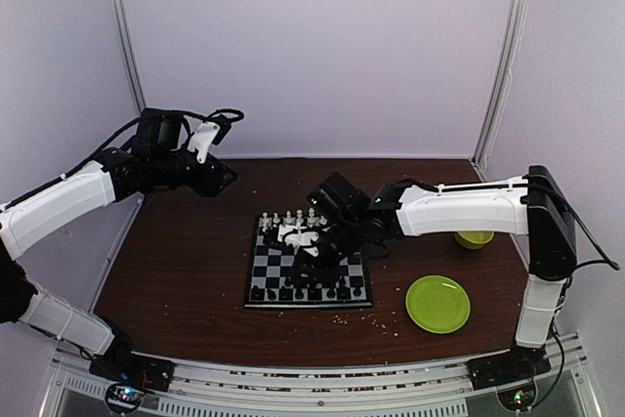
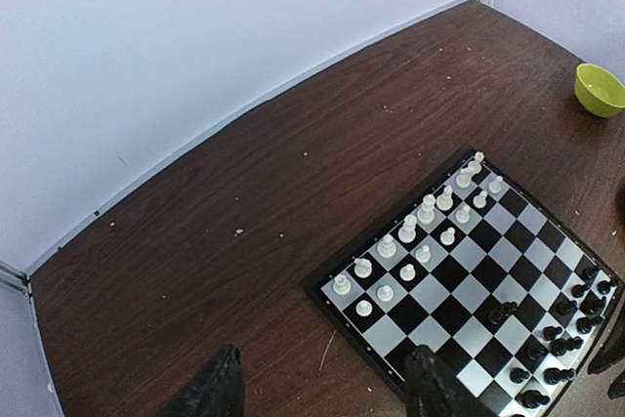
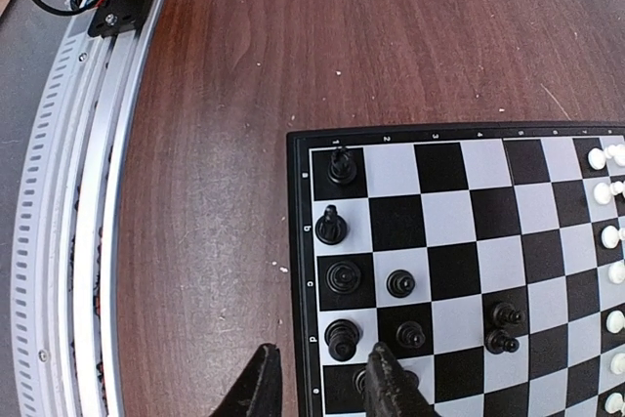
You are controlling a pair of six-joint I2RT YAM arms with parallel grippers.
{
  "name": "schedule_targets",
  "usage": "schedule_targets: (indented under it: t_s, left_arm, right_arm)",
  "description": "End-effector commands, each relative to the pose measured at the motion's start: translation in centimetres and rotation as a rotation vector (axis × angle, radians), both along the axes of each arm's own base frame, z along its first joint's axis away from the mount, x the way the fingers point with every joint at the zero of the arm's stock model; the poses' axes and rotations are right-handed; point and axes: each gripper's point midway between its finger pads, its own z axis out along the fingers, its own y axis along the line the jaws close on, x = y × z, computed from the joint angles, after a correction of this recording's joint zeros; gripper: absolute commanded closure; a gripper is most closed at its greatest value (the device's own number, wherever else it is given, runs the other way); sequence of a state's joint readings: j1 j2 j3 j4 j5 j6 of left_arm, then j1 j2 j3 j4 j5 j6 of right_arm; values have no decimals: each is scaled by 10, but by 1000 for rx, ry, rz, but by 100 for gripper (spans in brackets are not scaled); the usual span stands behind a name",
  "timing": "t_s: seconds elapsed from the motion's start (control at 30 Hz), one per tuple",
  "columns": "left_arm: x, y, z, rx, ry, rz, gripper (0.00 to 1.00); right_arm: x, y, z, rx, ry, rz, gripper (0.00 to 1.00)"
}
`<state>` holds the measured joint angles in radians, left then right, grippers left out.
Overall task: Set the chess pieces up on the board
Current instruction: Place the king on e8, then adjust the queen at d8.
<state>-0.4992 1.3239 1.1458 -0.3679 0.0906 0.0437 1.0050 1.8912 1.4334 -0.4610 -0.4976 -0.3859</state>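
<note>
The board (image 3: 301, 241) lies mid-table (image 1: 176, 271). Black chess pieces (image 3: 343, 277) stand mostly along its near rows. The right end effector (image 3: 320, 351) hovers there, fingers spread, gripping nothing. White chess pieces (image 2: 407, 231) fill the far rows. The left end effector (image 2: 323, 354) hangs far-left, fingers apart, empty.

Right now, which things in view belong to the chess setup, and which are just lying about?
Part of the job:
the board
white chess pieces
black chess pieces

Just lying about:
green plate
yellow-green bowl
pale crumbs
</note>
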Motion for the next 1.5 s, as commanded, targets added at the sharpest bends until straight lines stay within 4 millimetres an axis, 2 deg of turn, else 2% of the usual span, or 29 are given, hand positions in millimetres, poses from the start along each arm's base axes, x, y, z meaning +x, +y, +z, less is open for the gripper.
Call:
schedule_targets:
  t_s: [0.0, 0.17, 0.37, 0.7, 1.13, 1.47]
  left_arm:
    - [5, -6, 17, -29, -37, -15, 42]
    - [5, -7, 15, -28, -31, -17, 42]
    - [6, -8, 13, -26, -25, -21, 43]
    - [6, -9, 10, -27, -13, -25, 42]
    - [6, -11, 10, -31, -8, -31, 43]
    - [6, -11, 10, -33, -5, -33, 43]
  right_arm:
    - [10, -12, -4, -27, 9, -33, 70]
    - [20, -23, -20, -80, -5, -50, 69]
    - [18, -29, -36, -133, 0, -27, 63]
    - [20, -31, -56, -197, 17, -22, 66]
    - [16, -32, -53, -192, 23, -2, 86]
    - [15, -35, -50, -191, 15, 6, 90]
